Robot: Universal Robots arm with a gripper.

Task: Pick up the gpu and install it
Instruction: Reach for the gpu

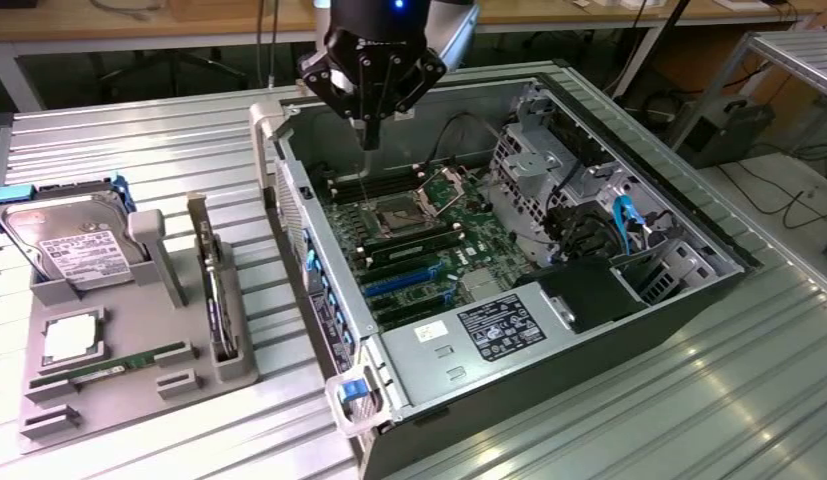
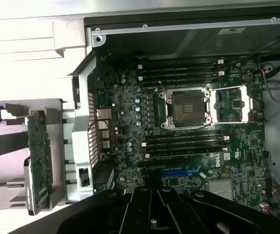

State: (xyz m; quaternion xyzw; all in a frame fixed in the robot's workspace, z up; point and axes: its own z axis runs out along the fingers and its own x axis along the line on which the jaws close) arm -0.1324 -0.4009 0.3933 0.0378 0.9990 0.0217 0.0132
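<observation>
High over the open computer case point(image 1: 680, 250), toward its end farther from the exterior camera: the gripper point(image 1: 369, 138), fingers pressed together and clasping nothing. Hangs above the motherboard point(image 1: 433, 250), close to the bare processor socket point(image 2: 186, 107) and the dark memory slots beside it (the wrist view looks straight down on both). No contact with anything.

Off to the exterior view's left, outside the case, on the ribbed metal table point(image 1: 146, 130): a grey tray point(image 1: 133, 400). Standing on edge in the tray slot nearest the case, the gpu point(image 1: 220, 295), thin and dark, not yet picked up and well apart from the gripper. Between the card and the motherboard, the case wall facing the tray point(image 1: 296, 215), perforated and fitted with blue clips.

Elsewhere on the tray: a silver hard drive point(image 1: 69, 250) with a white label, propped at a tilt; a small silver square part point(image 1: 69, 338) lying flat; a narrow green memory stick point(image 1: 113, 365) along the near edge.

Inside the case: blue expansion slots point(image 1: 402, 285) lying uncovered next to the labelled power supply point(image 1: 500, 328); black cables point(image 1: 453, 130) looping down over the far end of the board; blue cables point(image 1: 624, 222) hanging near the metal drive cage point(image 1: 547, 150).
</observation>
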